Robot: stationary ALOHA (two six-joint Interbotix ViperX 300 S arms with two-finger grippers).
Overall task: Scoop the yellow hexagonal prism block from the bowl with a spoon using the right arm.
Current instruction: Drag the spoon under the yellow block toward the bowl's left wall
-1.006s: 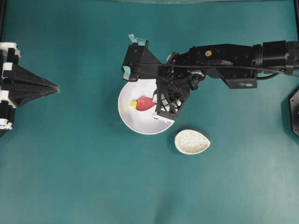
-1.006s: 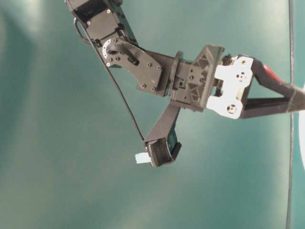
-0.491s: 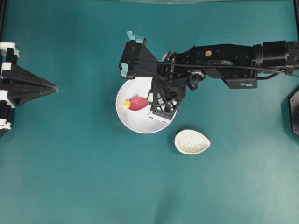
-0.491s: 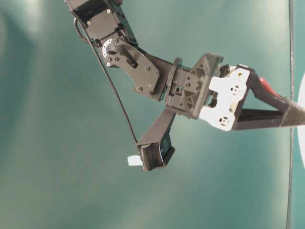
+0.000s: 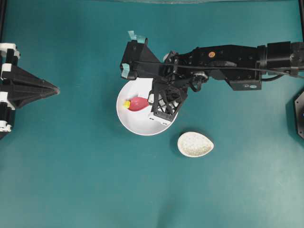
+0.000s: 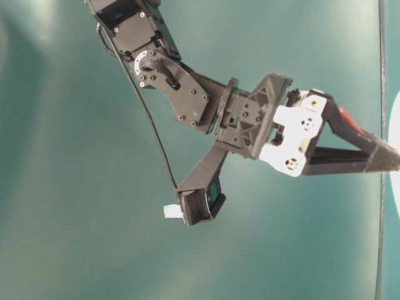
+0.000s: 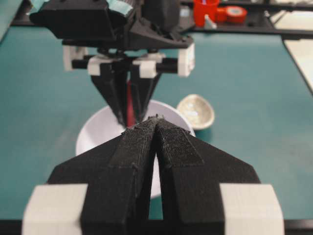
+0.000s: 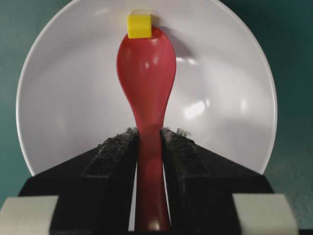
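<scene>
The white bowl point(image 5: 137, 124) sits mid-table. My right gripper point(image 5: 153, 100) is shut on the handle of the pink-red spoon point(image 5: 138, 103), whose scoop lies inside the bowl pointing left. The yellow hexagonal prism block point(image 5: 127, 103) touches the scoop's tip near the bowl's left wall. In the right wrist view the spoon point(image 8: 146, 73) runs straight out from the gripper point(image 8: 148, 133), with the block point(image 8: 139, 25) at its far tip against the bowl point(image 8: 63, 98) wall. My left gripper point(image 5: 57, 89) is shut and empty at the table's left edge, tips meeting point(image 7: 156, 119).
A speckled teardrop spoon rest point(image 5: 195, 144) lies just right of and below the bowl. In the left wrist view a red cup point(image 7: 205, 11) and a tape roll stand beyond the table's far edge.
The right arm has swept the spoon leftward across the bowl, pushing the yellow block toward the left wall. The bowl has slid slightly up and left. The left arm has not moved.
</scene>
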